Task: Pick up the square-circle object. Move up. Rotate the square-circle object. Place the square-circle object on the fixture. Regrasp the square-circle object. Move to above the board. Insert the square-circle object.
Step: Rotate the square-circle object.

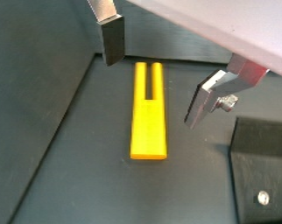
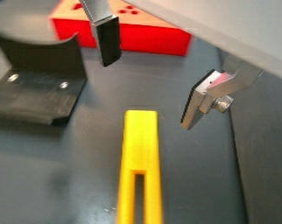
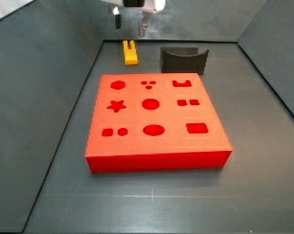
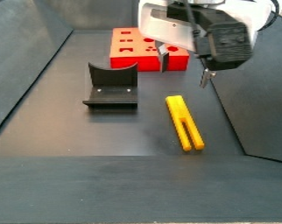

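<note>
The square-circle object [image 1: 150, 114] is a yellow bar with a slot at one end, lying flat on the dark floor; it also shows in the other wrist view [image 2: 141, 166] and in both side views [image 3: 131, 51] [image 4: 185, 122]. My gripper [image 1: 155, 74] is open and empty, hovering above the bar with one finger on each side of its line, apart from it; it shows in both side views [image 3: 135, 26] [image 4: 190, 72]. The fixture [image 4: 110, 86] stands beside the bar, near the board [image 3: 156, 119].
The red board with shaped holes [image 2: 126, 33] lies in the middle of the floor. Grey walls [image 3: 64, 55] enclose the floor. A dark plate with a screw [image 1: 263, 171] shows at a wrist view's edge.
</note>
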Controlling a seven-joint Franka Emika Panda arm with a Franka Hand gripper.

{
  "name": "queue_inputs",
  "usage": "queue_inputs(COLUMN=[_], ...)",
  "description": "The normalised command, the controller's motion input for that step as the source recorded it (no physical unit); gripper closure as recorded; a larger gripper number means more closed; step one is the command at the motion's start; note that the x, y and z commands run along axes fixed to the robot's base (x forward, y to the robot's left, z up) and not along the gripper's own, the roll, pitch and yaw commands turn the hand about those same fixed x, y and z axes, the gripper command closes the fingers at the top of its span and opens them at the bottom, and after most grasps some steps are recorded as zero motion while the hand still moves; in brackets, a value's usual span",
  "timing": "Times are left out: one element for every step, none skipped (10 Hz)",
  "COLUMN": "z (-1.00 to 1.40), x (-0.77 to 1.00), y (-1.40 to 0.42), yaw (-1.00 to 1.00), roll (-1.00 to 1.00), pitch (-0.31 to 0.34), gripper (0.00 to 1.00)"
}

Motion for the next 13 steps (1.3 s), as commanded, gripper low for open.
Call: queue_inputs(z=[-0.04,-0.04,-0.04,-0.04,-0.04,-0.04,-0.04,-0.04,-0.04,-1.00,-1.00,-1.00,-1.00], x=[0.03,0.03,0.03,0.03,0.03,0.03,0.03,0.03,0.03,0.00,0.00,0.02,0.02], y=[0.00,0.00,0.00,0.00,0.00,0.00,0.00,0.00,0.00,0.00,0.00,0.00,0.00], yaw=[1.00,1.00,1.00,1.00,1.00,1.00,0.79,0.55,0.31,0.00,-0.06,-0.06,-0.04], roll=[0.00,0.00,-0.01,-0.01,-0.01,-0.01,-0.01,-0.01,-0.01,0.00,0.00,-0.01,-0.03], pitch=[-0.007,-0.008,-0.009,-0.011,-0.013,-0.017,-0.017,-0.017,-0.017,0.000,-0.006,-0.029,-0.041], gripper=[0.00,0.00,0.00,0.00,0.00,0.00,0.00,0.00,0.00,0.00,0.00,0.00,0.00])
